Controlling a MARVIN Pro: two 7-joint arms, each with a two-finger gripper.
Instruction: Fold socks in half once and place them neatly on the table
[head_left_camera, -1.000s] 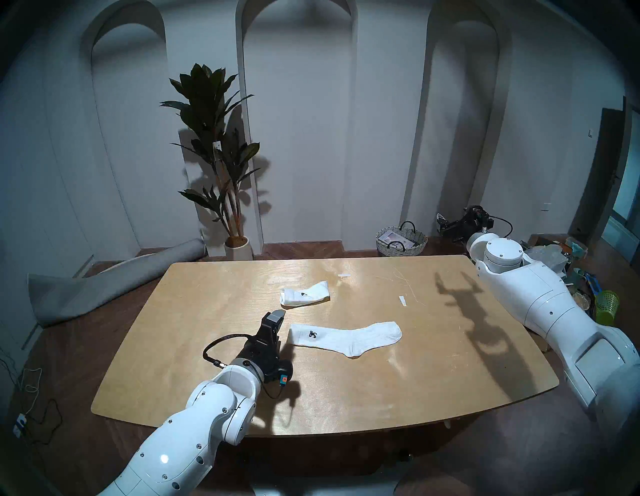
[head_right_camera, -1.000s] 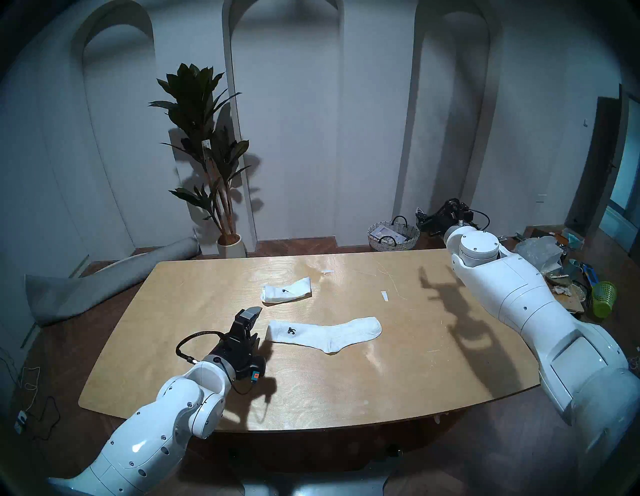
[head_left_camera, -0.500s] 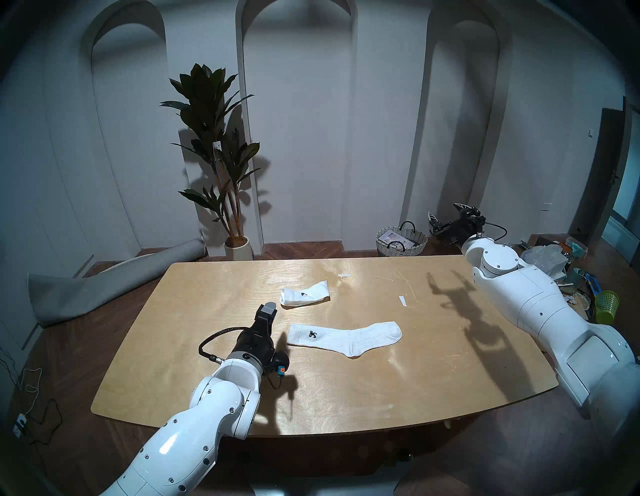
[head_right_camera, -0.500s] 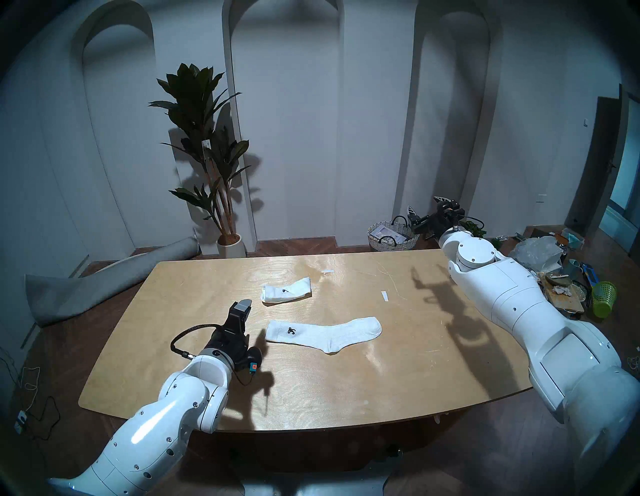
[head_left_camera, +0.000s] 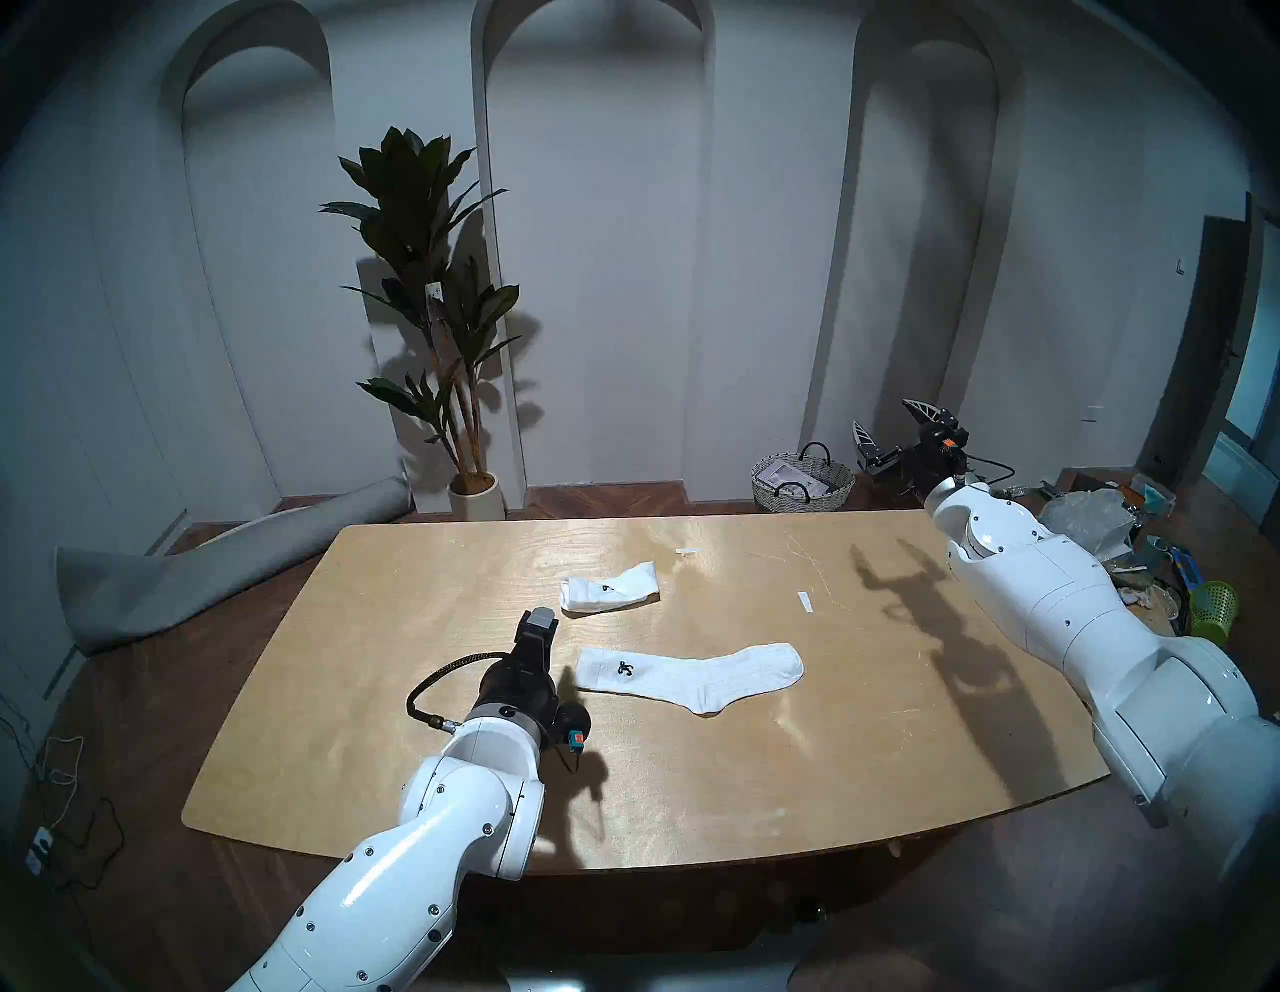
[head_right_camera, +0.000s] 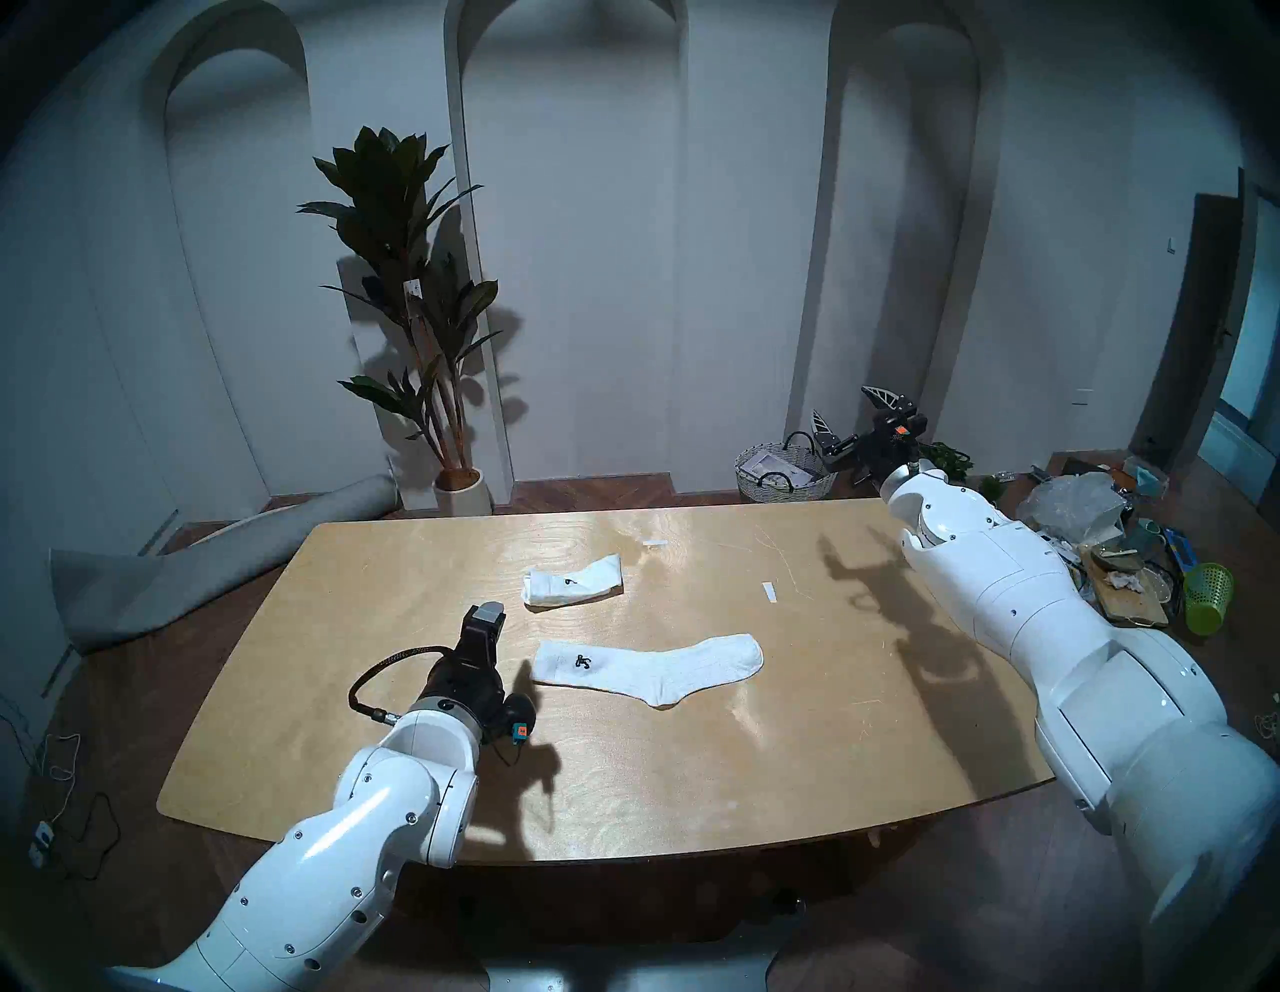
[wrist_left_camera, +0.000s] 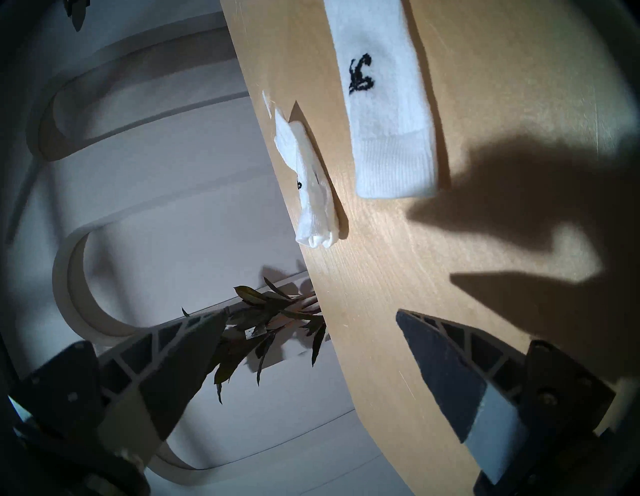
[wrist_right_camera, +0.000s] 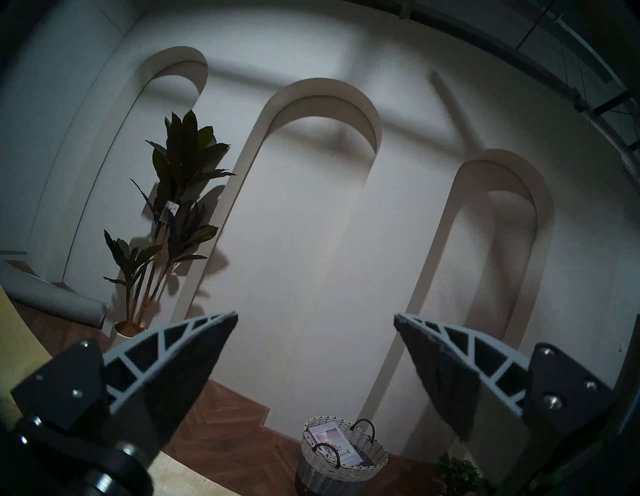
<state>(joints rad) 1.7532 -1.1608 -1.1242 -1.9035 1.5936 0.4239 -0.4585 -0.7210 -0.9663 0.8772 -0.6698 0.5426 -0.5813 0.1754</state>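
Halfway point by the look of it: two socks on the table (head_left_camera: 429, 693), far sock (head_left_camera: 608, 587) already doubled over, near sock (head_left_camera: 692, 673) flat at full length mid-table. Left gripper (wrist_left_camera: 311, 318) spread wide, empty, just short of its cuff. Right gripper (head_left_camera: 893, 426) also wide, empty, up past the far edge. Next up, probably: drop down, pinch cuff, carry over to toe. Also two paper strips (head_left_camera: 803, 601).
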